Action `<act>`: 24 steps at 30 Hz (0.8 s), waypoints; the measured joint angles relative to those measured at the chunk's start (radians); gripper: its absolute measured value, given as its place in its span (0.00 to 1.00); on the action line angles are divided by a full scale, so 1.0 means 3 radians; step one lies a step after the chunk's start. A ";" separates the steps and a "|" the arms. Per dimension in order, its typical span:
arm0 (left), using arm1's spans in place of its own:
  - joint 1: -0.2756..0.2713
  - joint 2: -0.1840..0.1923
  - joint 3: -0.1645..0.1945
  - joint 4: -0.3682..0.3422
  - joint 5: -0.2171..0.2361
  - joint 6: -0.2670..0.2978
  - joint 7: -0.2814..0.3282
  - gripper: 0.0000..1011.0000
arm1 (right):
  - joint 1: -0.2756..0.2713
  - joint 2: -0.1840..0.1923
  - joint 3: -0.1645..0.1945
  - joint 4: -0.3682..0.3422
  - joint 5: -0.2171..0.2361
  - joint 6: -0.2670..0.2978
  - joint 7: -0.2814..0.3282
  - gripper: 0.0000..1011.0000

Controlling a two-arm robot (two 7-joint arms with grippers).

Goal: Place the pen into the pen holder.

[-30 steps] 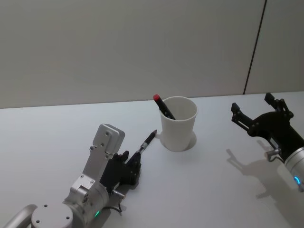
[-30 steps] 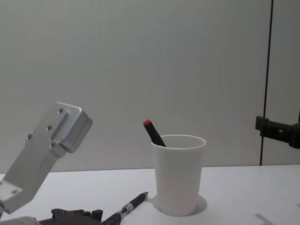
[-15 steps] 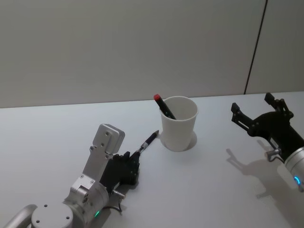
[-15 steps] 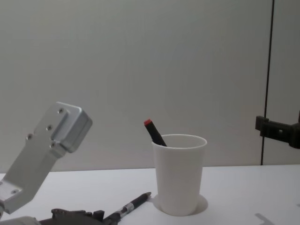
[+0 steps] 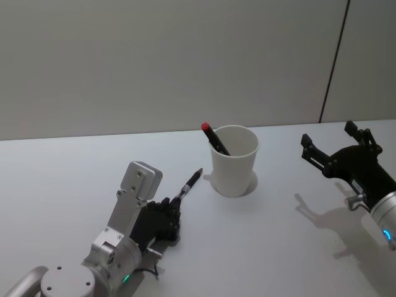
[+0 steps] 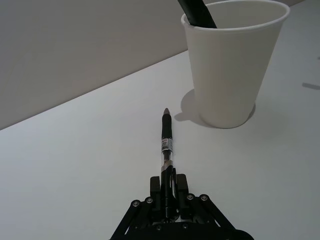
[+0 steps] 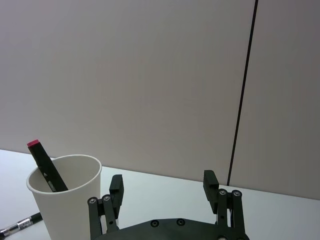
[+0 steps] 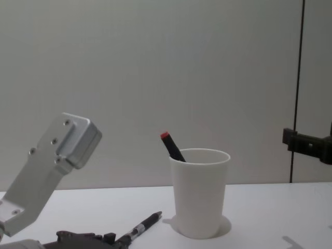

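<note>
1. One plain white paper cup with a rolled rim [image 5: 234, 162] [image 6: 230, 65] [image 7: 64, 192] [image 8: 198, 192] stands upright on the white table [image 5: 278, 235], near the middle of the head view.
2. Inside it leans a black pen with a red end cap [image 5: 214, 138] [image 8: 170, 145] [image 7: 44, 165]. It rests against the rim on the robot's left, with the red end sticking out above the cup.
3. A second pen, a slim black pen with a clear labelled middle section [image 5: 189, 184] [image 6: 166, 135] [image 8: 142, 226], lies outside the cup, to its left.
4. The left gripper [image 5: 175, 210] [image 6: 167, 182] reaches forward low over the table. Its fingers are pinched nearly together on the rear end of the slim pen.
5. The right gripper [image 5: 328, 135] [image 7: 163, 182] hangs above the table, well to the right of the cup. Its two fingers are spread wide and hold nothing.
6. The slim pen's long axis runs from the left gripper forward and to the right. Its tip points towards the lower left side of the cup and stops near it without touching.
7. Whether the pen's tip rests on the table or sits just above it cannot be told.
</note>
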 joint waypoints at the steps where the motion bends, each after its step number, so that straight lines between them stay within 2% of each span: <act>1: 0.0000 0.0000 0.0000 0.0000 0.0000 0.0000 0.0000 0.18 | 0.0000 0.0000 0.0000 0.0000 0.0000 0.0000 0.0000 0.99; 14: -0.0008 -0.0005 0.0000 0.0002 0.0009 0.0005 -0.0005 0.18 | 0.0000 0.0000 0.0000 0.0000 0.0000 0.0000 0.0000 0.99; 24: -0.0155 -0.0092 -0.0016 -0.0018 0.0170 0.0200 -0.0010 0.18 | 0.0000 0.0000 0.0000 0.0000 0.0000 0.0000 0.0000 0.99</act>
